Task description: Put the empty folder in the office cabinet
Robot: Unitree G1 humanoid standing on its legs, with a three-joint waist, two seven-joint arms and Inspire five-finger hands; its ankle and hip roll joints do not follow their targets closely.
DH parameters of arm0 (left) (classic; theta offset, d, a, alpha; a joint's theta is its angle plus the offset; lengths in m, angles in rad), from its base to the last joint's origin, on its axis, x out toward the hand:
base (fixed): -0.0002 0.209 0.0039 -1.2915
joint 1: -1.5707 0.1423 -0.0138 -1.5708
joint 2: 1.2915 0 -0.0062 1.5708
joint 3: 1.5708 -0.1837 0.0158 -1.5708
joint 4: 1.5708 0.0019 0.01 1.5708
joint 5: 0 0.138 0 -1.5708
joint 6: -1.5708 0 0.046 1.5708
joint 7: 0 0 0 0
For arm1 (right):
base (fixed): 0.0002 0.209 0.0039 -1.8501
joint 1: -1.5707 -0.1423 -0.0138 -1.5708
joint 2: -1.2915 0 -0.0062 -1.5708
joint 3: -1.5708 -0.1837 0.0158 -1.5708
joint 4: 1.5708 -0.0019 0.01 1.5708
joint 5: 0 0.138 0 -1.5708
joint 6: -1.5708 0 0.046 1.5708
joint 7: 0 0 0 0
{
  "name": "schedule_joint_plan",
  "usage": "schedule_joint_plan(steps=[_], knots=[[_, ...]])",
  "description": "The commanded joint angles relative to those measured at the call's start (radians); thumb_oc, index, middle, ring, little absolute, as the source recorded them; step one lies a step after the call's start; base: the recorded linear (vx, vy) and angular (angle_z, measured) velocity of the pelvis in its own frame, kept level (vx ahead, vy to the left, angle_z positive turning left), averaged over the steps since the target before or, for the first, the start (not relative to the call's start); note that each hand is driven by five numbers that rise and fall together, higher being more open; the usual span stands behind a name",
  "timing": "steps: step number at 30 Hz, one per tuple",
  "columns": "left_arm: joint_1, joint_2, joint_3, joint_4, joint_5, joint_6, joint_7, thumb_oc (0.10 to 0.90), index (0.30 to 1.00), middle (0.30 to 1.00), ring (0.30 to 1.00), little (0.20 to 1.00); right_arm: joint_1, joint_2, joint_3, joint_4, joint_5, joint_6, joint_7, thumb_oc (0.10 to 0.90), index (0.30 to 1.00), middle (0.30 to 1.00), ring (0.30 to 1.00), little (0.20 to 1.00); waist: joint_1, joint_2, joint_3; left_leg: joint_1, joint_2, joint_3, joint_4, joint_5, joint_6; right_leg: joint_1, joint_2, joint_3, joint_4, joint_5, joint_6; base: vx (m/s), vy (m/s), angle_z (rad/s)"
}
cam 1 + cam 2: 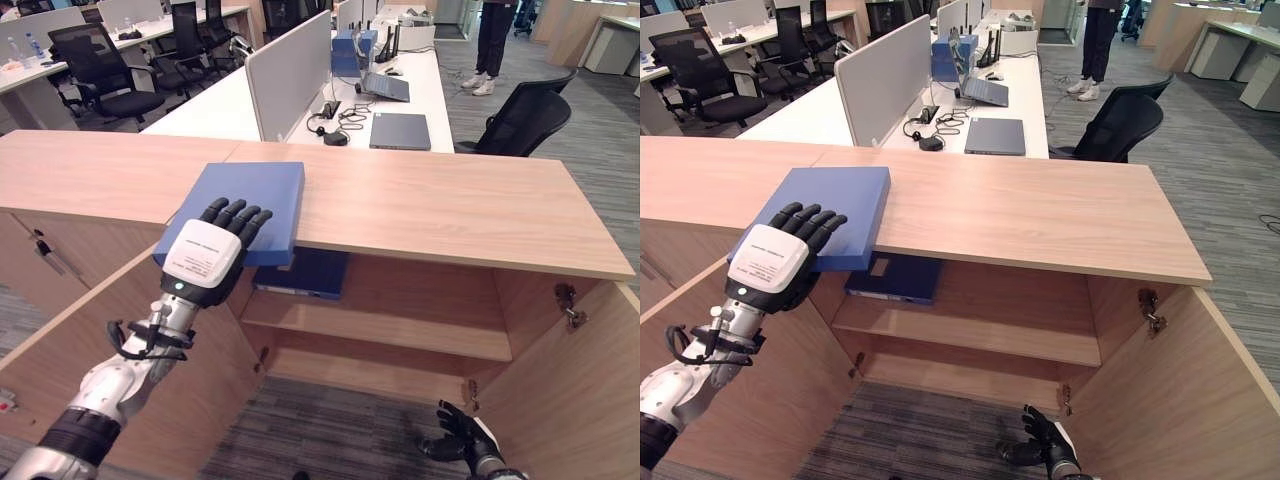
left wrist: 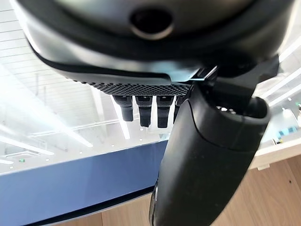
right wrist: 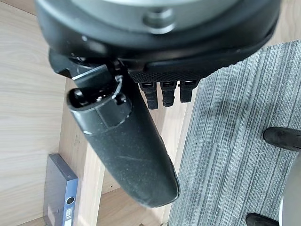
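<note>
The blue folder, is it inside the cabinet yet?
No. The blue folder lies on the cabinet top, overhanging its edge, with the left hand open at the folder's edge.

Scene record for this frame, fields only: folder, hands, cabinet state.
folder: blue folder flat on cabinet top, front edge overhanging
left hand: left hand on folder's near edge, fingers over it, thumb under
right hand: right hand low by the floor, holding nothing
cabinet: doors open; second blue folder lying on upper shelf

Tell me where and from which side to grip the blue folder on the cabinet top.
Grip the blue folder at its near edge, which overhangs the cabinet top. Come from the front: fingers above, thumb beneath in the open gap. The left hand already sits there, fingers over that edge.
</note>
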Motion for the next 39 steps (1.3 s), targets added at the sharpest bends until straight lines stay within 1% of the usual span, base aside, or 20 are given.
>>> schedule_joint_plan(steps=[1,12,15,16,17,18,19,31,37,39], knots=[[-0.177,-0.003,0.142,0.012,-0.062,0.048,0.091,0.800,0.900,0.900,0.900,0.900,-0.092,-0.034,-0.003,-0.039,0.023,-0.056,-0.008,0.800,0.900,0.900,0.900,0.900,-0.029,-0.012,-0.026,0.021,0.072,0.055,-0.001,-0.020,-0.088,0.058,-0.062,0.035,0.001,-0.119,0.096,0.00,0.000,0.00],[-0.176,-0.030,0.144,0.016,-0.122,0.021,0.055,0.800,0.900,0.900,0.900,0.900,-0.092,-0.034,-0.010,-0.047,0.023,-0.052,-0.008,0.800,0.900,0.900,0.900,0.900,-0.032,-0.012,-0.027,0.019,0.072,0.058,-0.001,-0.020,-0.086,0.056,-0.064,0.037,0.002,-0.119,0.096,0.00,0.000,0.00],[-0.176,-0.052,0.145,0.032,-0.169,0.008,0.045,0.800,0.900,0.900,0.900,0.900,-0.091,-0.035,-0.012,-0.050,0.022,-0.050,-0.010,0.800,0.900,0.900,0.900,0.900,-0.036,-0.012,-0.027,0.020,0.072,0.059,-0.001,-0.021,-0.085,0.055,-0.062,0.039,0.002,-0.119,0.095,0.00,0.000,0.00],[-0.175,-0.054,0.145,0.035,-0.176,0.008,0.043,0.733,0.799,0.799,0.799,0.799,-0.091,-0.035,-0.013,-0.051,0.022,-0.050,-0.010,0.800,0.900,0.900,0.900,0.900,-0.036,-0.012,-0.027,0.020,0.071,0.059,-0.001,-0.021,-0.085,0.056,-0.061,0.040,0.002,-0.119,0.094,0.00,0.000,0.00],[-0.174,-0.063,0.146,0.037,-0.191,0.005,0.032,0.605,0.608,0.608,0.608,0.608,-0.091,-0.035,-0.018,-0.044,0.020,-0.050,-0.013,0.800,0.900,0.900,0.900,0.900,-0.036,-0.014,-0.027,0.020,0.071,0.058,-0.001,-0.021,-0.084,0.056,-0.061,0.040,0.002,-0.119,0.093,0.00,0.000,0.00],[-0.176,-0.063,0.146,0.038,-0.195,0.004,0.029,0.463,0.394,0.394,0.394,0.394,-0.091,-0.035,-0.020,-0.043,0.019,-0.049,-0.013,0.800,0.900,0.900,0.900,0.900,-0.036,-0.014,-0.028,0.020,0.071,0.058,-0.001,-0.022,-0.085,0.057,-0.062,0.040,0.002,-0.120,0.093,0.00,0.000,0.00],[-0.180,-0.064,0.145,0.042,-0.197,0.003,0.029,0.400,0.300,0.300,0.300,0.300,-0.091,-0.036,-0.019,-0.043,0.019,-0.049,-0.012,0.800,0.900,0.900,0.900,0.900,-0.037,-0.014,-0.028,0.020,0.071,0.058,-0.001,-0.022,-0.085,0.057,-0.062,0.040,0.002,-0.120,0.093,0.00,0.000,0.00],[-0.183,-0.073,0.158,0.024,-0.229,-0.005,0.018,0.400,0.300,0.300,0.300,0.300,-0.091,-0.035,-0.023,-0.055,0.021,-0.050,-0.011,0.800,0.900,0.900,0.900,0.900,-0.038,-0.017,-0.029,0.024,0.074,0.061,-0.001,-0.022,-0.084,0.058,-0.063,0.040,0.002,-0.118,0.094,0.00,0.000,0.00],[-0.180,-0.066,0.172,-0.009,-0.225,-0.012,0.012,0.400,0.300,0.300,0.300,0.300,-0.091,-0.036,-0.026,-0.066,0.027,-0.052,-0.007,0.800,0.900,0.900,0.900,0.900,-0.034,-0.015,-0.029,0.023,0.072,0.063,-0.001,-0.021,-0.084,0.059,-0.064,0.040,0.003,-0.117,0.095,0.00,0.000,0.00],[-0.183,-0.071,0.177,-0.028,-0.245,-0.021,0.006,0.400,0.300,0.300,0.300,0.300,-0.094,-0.036,-0.025,-0.068,0.033,-0.051,-0.005,0.800,0.900,0.900,0.900,0.900,-0.033,-0.014,-0.028,0.023,0.071,0.063,-0.001,-0.020,-0.084,0.061,-0.064,0.039,0.003,-0.118,0.094,0.00,0.000,0.00]])
